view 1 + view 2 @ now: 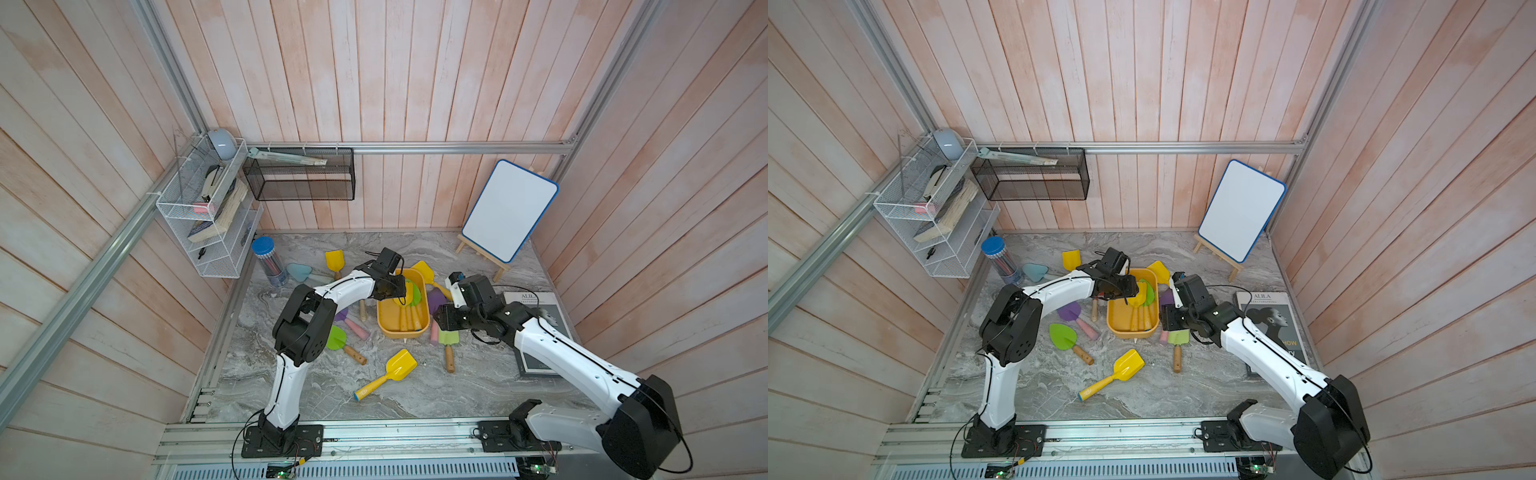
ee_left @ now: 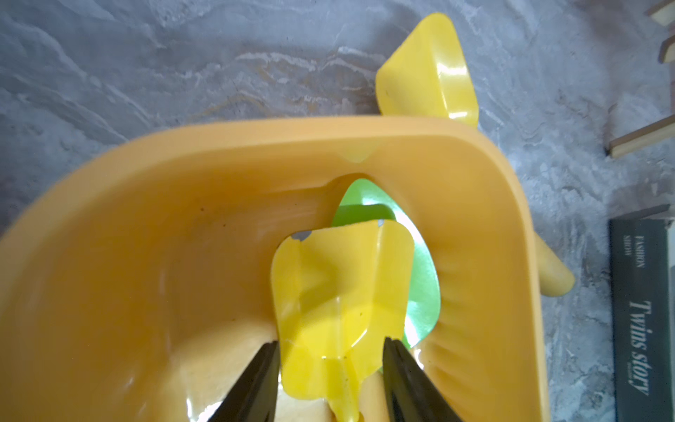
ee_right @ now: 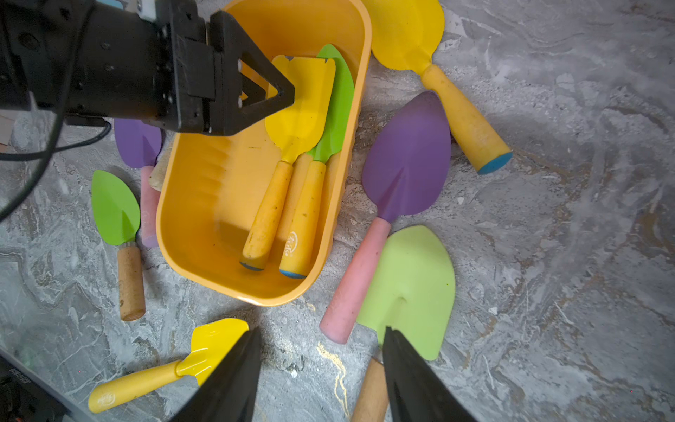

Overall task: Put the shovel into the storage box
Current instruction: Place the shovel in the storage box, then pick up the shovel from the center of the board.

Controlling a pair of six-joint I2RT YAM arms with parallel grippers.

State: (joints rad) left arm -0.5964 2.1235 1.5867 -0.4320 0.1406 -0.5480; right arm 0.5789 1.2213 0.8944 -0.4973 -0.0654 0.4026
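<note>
Straddling yellow shovel in storage box, left gripper parted, right gripper part open, unclear from above.

Both arms are glossy white shells between matte black joints. The left arm and right arm each have a black base plate screwed to the aluminium rail. Thin black cables run along the white links, looping loose farthest from the rail. Dark screws dot the shells. The fingers are black tapered wedges; a blue patch on the right wrist may be a label.
</note>
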